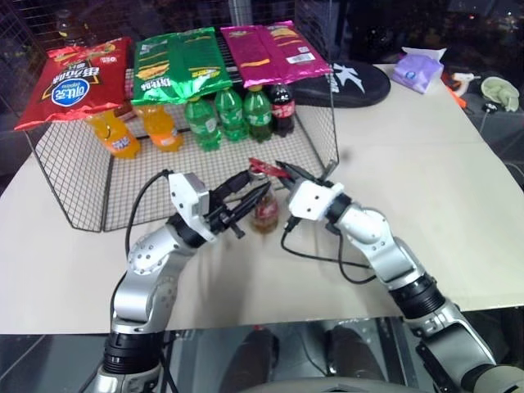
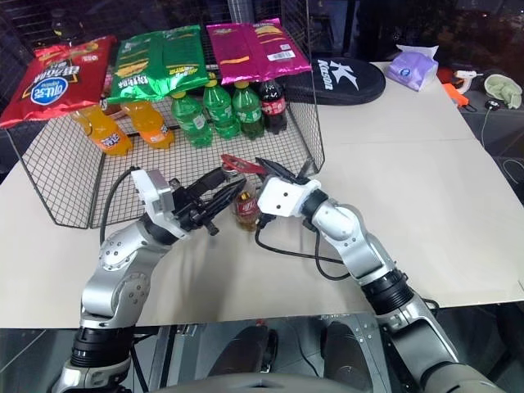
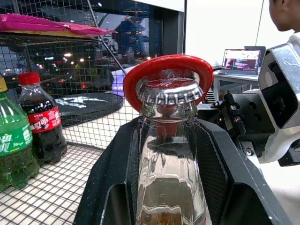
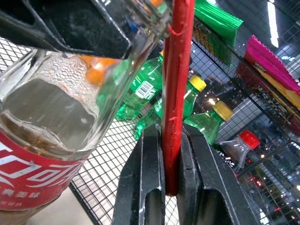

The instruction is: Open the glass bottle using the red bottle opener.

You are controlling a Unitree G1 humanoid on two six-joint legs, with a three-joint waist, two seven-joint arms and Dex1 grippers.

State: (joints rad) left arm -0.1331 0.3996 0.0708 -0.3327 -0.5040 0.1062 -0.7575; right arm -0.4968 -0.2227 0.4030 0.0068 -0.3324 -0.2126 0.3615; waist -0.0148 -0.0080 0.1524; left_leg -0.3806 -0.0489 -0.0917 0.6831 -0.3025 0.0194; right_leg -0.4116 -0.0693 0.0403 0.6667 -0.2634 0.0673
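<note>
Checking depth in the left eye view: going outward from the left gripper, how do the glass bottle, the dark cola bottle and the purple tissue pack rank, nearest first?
1. glass bottle: between the left gripper fingers.
2. dark cola bottle: behind it, in the wire rack.
3. purple tissue pack: far right corner of the table.

A slim clear glass bottle [image 3: 171, 178] with a red-and-white label stands upright just before the wire rack [image 1: 74, 176], still capped. A flat red bottle opener [image 3: 164, 70] has its loop ringing the cap.
</note>
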